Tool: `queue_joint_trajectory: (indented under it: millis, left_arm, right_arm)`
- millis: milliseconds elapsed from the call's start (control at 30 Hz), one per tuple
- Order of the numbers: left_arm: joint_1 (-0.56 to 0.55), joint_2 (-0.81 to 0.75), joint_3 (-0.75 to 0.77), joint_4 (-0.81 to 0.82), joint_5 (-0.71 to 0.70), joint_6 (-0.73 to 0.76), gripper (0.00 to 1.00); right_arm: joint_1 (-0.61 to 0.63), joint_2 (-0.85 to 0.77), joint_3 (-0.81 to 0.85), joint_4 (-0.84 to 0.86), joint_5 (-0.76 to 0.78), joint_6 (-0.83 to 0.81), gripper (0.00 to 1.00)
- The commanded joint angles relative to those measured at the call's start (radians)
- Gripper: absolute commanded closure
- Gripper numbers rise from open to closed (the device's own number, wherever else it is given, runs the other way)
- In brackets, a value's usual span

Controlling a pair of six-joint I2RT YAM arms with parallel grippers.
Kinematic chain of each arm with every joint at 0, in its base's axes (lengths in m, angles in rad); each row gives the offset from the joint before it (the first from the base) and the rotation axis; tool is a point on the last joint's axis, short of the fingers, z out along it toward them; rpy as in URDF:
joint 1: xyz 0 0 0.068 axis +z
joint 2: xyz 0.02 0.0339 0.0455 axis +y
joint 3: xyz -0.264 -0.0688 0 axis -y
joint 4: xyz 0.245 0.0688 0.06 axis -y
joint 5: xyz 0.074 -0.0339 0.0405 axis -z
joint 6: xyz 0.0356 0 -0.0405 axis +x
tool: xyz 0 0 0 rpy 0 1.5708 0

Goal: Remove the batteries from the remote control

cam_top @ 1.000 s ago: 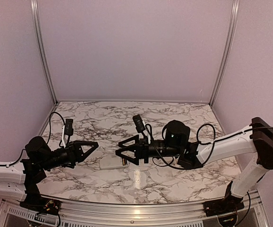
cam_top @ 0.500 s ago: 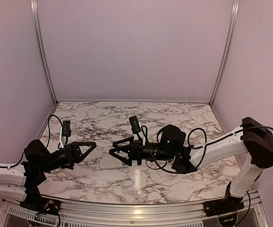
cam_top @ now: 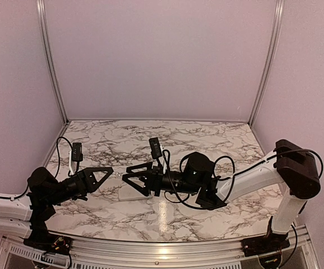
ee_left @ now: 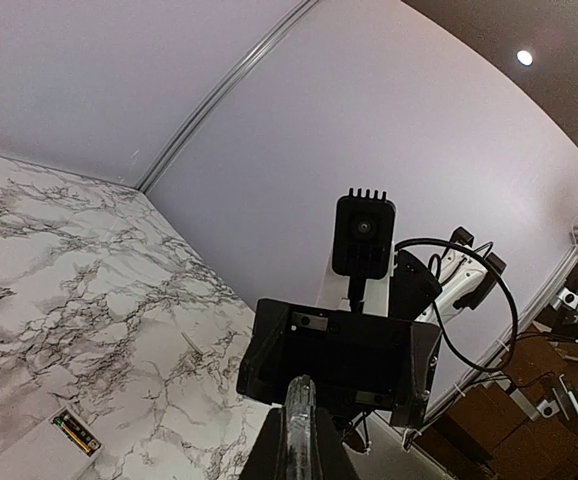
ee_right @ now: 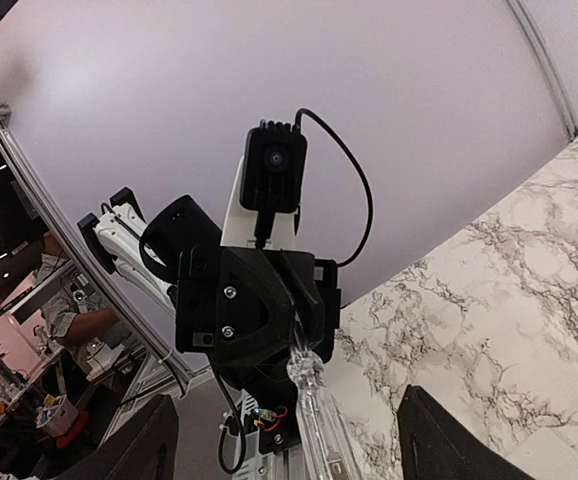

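The white remote control (cam_top: 129,194) lies flat on the marble table, below and between my two grippers. In the left wrist view it (ee_left: 24,458) shows at the bottom left with its compartment open and a dark battery (ee_left: 76,433) inside; I cannot make out a second battery. My left gripper (cam_top: 110,169) (ee_left: 302,425) is shut on a clear rod-like tool (ee_left: 301,405) that points at my right gripper. My right gripper (cam_top: 126,174) (ee_right: 294,440) is open, its jaws wide on either side of the clear tool (ee_right: 314,410), without gripping it.
Both grippers hover above the table (cam_top: 207,140), tip to tip. A thin grey rod (ee_left: 192,346) lies on the marble beyond the remote. Lilac walls with metal corner posts (cam_top: 50,61) close in the back and sides. People and equipment show beyond the left arm (ee_right: 69,330).
My right gripper has moved left, toward my left gripper, until its open jaws are round the clear tool's end. My left gripper has hardly moved.
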Motion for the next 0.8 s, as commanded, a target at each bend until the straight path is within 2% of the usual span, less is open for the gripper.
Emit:
queue_joint_trajectory:
  millis: [0, 167, 333, 500, 600, 767]
  left_arm:
    - [-0.004, 0.022, -0.013, 0.059, 0.000, -0.014, 1.00]
    - [-0.004, 0.049, -0.007, 0.073, 0.012, -0.013, 1.00]
    - [-0.004, 0.056, -0.003, 0.079, 0.019, -0.011, 1.00]
    - [-0.005, 0.056, -0.004, 0.082, 0.022, -0.012, 1.00]
    - [-0.004, 0.056, -0.005, 0.086, 0.023, -0.013, 1.00]
    - [-0.004, 0.053, -0.007, 0.088, 0.028, -0.013, 1.00]
  right_arm:
    - [0.009, 0.037, 0.082, 0.001, -0.046, 0.012, 0.28]
    - [0.016, 0.044, 0.084, 0.020, -0.054, -0.004, 0.32]
    - [0.018, 0.053, 0.104, -0.020, -0.063, -0.010, 0.45]
    - [0.024, 0.062, 0.117, -0.047, -0.060, -0.019, 0.50]
    - [0.027, 0.067, 0.132, -0.070, -0.060, -0.024, 0.58]
    - [0.028, 0.071, 0.138, -0.086, -0.052, -0.026, 0.65]
